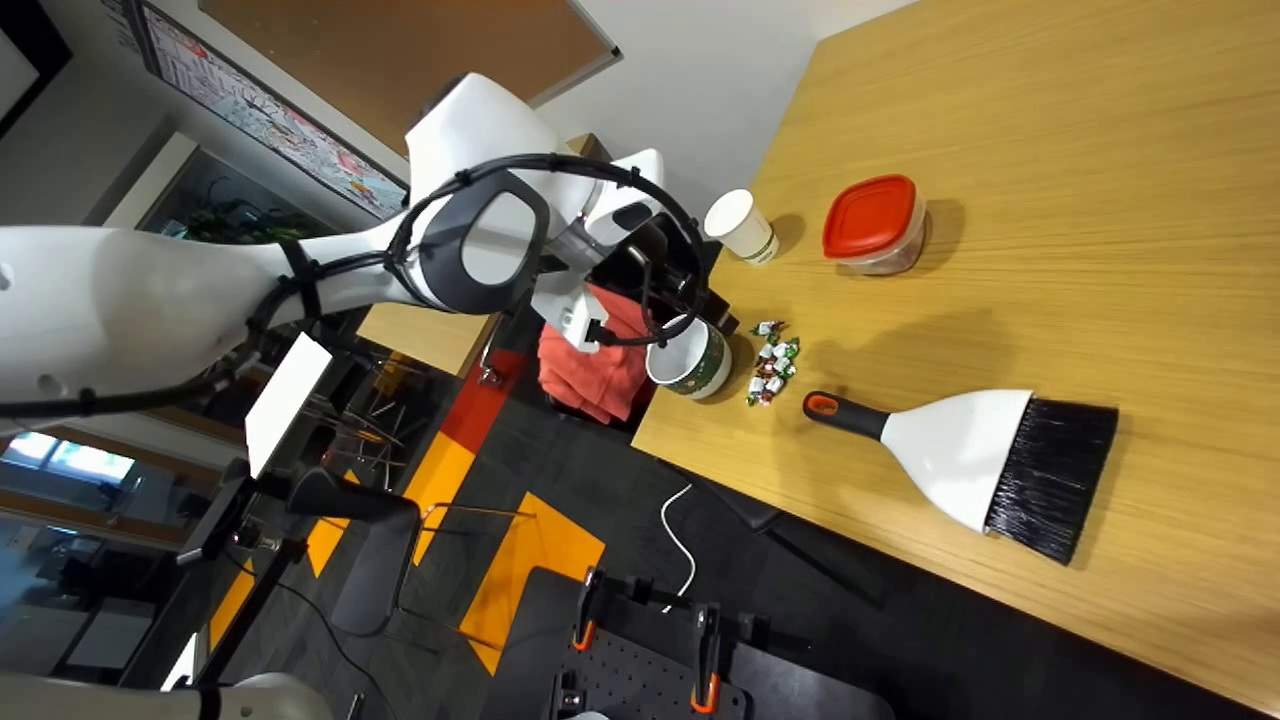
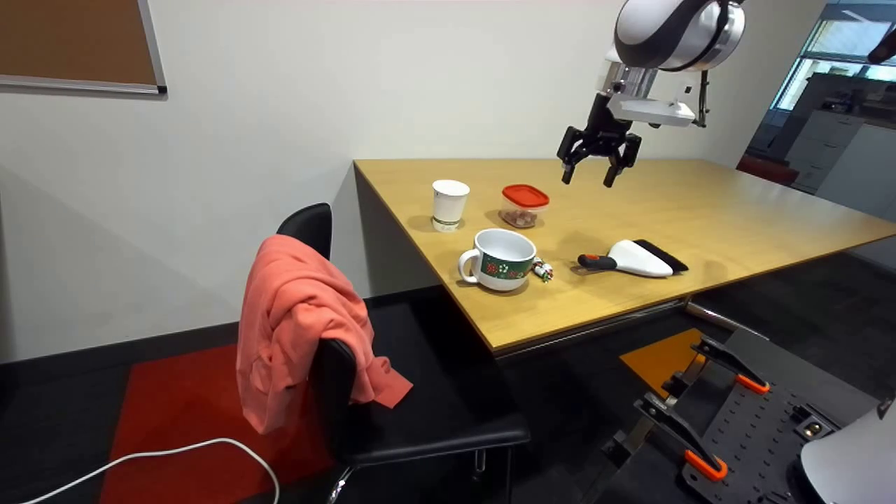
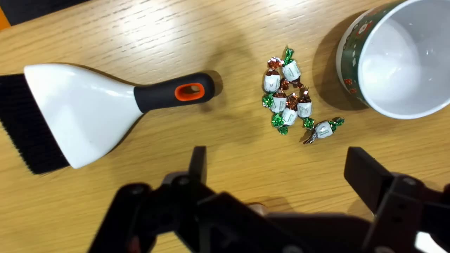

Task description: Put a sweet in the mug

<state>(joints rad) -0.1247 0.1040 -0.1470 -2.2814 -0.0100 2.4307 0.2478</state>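
The mug [image 2: 498,260] is white with a green patterned band, a handle and a white inside. It stands upright near the table corner and also shows in an exterior view [image 1: 690,362] and at the right of the wrist view [image 3: 352,63]. Several wrapped sweets [image 3: 290,114] with green and brown twisted ends lie beside it. One sweet [image 3: 323,130] lies at the group's edge nearest my fingers. They show in both exterior views [image 1: 772,366] [image 2: 542,269], partly behind the mug in one. My gripper [image 3: 279,167] is open and empty above the table [image 2: 588,176].
A white hand brush lies near the front edge, its black handle towards the sweets. A red-lidded tub [image 1: 880,225] [image 2: 523,204] and a white paper cup [image 1: 742,228] [image 2: 449,204] stand farther back. A chair with a coral garment [image 2: 301,322] is beside the table.
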